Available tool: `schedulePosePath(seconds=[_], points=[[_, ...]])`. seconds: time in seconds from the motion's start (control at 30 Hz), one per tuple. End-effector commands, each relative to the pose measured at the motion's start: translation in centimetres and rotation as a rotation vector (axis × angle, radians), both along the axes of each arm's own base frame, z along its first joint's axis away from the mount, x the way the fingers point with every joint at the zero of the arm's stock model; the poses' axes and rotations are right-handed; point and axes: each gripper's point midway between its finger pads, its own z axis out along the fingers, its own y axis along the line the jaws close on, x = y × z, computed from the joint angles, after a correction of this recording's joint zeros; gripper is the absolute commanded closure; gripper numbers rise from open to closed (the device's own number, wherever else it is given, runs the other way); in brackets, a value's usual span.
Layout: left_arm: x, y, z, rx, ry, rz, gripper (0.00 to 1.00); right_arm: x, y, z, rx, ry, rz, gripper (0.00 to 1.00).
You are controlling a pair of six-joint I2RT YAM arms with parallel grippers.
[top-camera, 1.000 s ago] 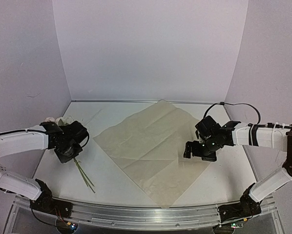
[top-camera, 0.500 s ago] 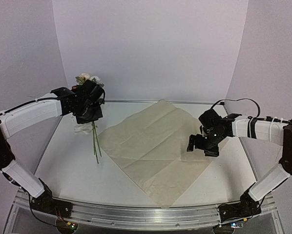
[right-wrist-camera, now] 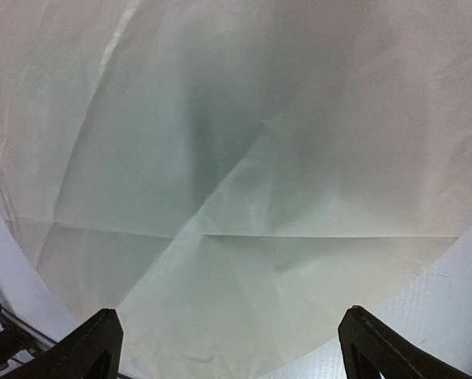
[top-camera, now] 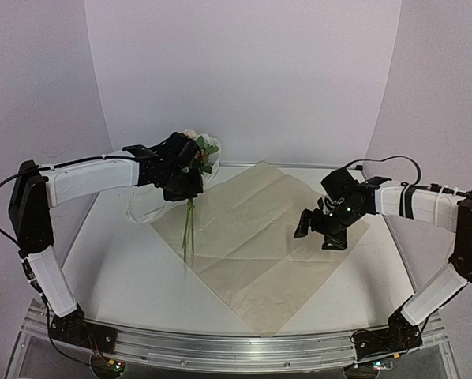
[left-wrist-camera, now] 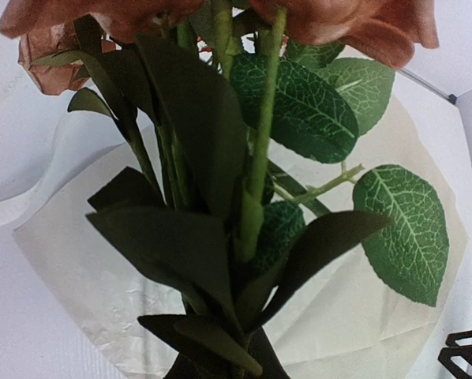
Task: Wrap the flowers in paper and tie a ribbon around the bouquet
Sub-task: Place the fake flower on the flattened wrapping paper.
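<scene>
Left fingers (top-camera: 182,185): clenched on the flowers (top-camera: 196,150), gripping the bunch just below the leaves.
Flowers: held upright in the air over the far-left part of the bench (top-camera: 110,268), above the left edge of the paper (top-camera: 252,237).
Heads (top-camera: 198,144): rust-brown and cream, standing above the fingers.
Stems (top-camera: 187,233): thin and green, hanging straight down out of the grip towards the paper's left edge; I cannot tell whether the tips touch it.
Leaves (left-wrist-camera: 402,229): broad and veined, fanned out close to the left wrist camera, with the paper spread out behind them.
Paper: flat on the middle of the bench, turned like a diamond, one corner to the far edge and one to the near edge, creased across.
Right fingers (top-camera: 315,230): spread wide, grasping nothing, pointing down over the right part of the paper.
Between the right fingers: only bare, creased paper, well apart from the flowers.
</scene>
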Motion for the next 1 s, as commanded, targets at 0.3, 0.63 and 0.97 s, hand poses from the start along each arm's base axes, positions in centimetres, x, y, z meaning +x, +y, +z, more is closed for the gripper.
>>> schedulePosePath(seconds=[0.3,0.63,0.97], points=[[3.0,-9.9,0.8,-0.262,-0.106,-0.045,1.00,2.8,3.4,5.1,0.130,-0.144,0.043,0.02],[5.8,-17.4,-2.1,-0.303,-0.138,-0.110,1.00,-0.5,-3.0,-0.1,-0.140,-0.030,0.016,0.02],[6.4,-22.7,-5.5,-0.332,-0.111,-0.132,1.00,-2.3,-4.3,-2.3,-0.182,0.022,0.027,0.05]])
